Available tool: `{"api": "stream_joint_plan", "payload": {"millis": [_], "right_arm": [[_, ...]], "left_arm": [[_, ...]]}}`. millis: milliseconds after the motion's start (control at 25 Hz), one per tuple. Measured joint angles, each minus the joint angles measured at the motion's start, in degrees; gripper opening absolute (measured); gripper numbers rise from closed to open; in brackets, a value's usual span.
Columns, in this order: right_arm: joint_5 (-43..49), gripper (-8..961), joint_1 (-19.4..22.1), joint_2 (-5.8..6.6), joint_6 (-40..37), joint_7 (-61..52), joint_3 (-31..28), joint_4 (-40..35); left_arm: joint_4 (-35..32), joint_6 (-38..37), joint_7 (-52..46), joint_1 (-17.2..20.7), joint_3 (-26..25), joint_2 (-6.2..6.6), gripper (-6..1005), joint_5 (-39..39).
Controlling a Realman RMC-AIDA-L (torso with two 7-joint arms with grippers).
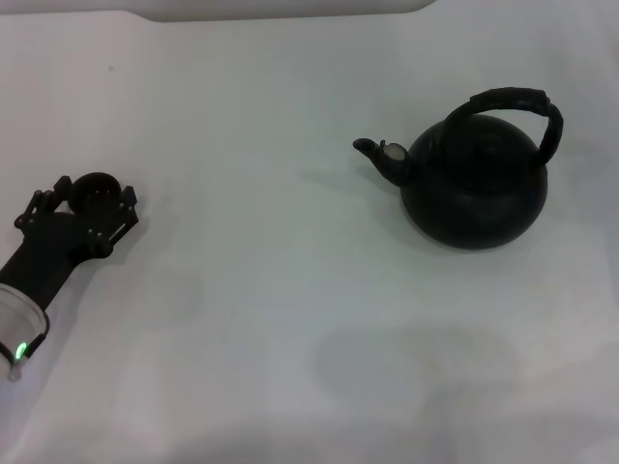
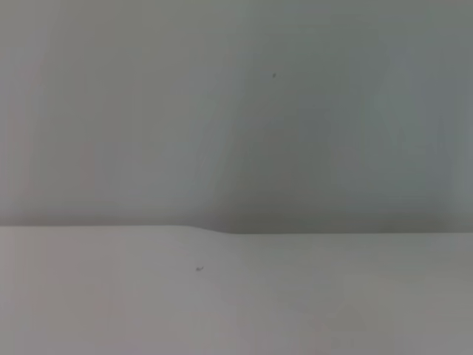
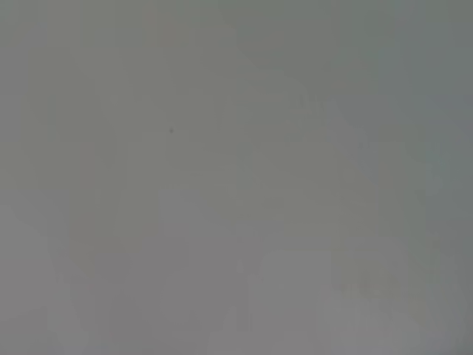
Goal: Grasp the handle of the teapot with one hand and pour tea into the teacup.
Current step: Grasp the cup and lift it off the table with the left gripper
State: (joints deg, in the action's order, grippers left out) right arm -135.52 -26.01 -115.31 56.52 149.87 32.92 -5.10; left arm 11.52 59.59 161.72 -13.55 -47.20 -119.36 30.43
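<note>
The teapot [image 1: 474,188], round and matte black, stands on the white table at the right of the head view, its short spout [image 1: 372,152] pointing left. Its black arched handle [image 1: 513,101] loops upright over the top, and nothing is touching it. Far to the left, the small dark round teacup [image 1: 94,188] sits right at the tip of my left gripper [image 1: 92,198], whose black body reaches in from the lower left corner. The gripper is open and does not hold the teacup. The right arm is out of view, and both wrist views show only pale surface.
The white table [image 1: 290,290] stretches between the teacup and the teapot. Its far edge [image 1: 290,14] runs along the top of the head view. A faint grey shadow [image 1: 416,362] lies on the table in front of the teapot.
</note>
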Motion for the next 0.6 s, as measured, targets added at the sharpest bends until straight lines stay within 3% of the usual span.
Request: {"api": "stream_joint_plan", "payload": {"millis": [600], "right_arm": [[0.07, 644, 0.28, 0.0, -0.01, 0.07, -0.16, -0.09]], "left_arm": [[-0.05, -0.04, 0.0, 0.08, 0.0, 0.0, 888, 0.1]]}}
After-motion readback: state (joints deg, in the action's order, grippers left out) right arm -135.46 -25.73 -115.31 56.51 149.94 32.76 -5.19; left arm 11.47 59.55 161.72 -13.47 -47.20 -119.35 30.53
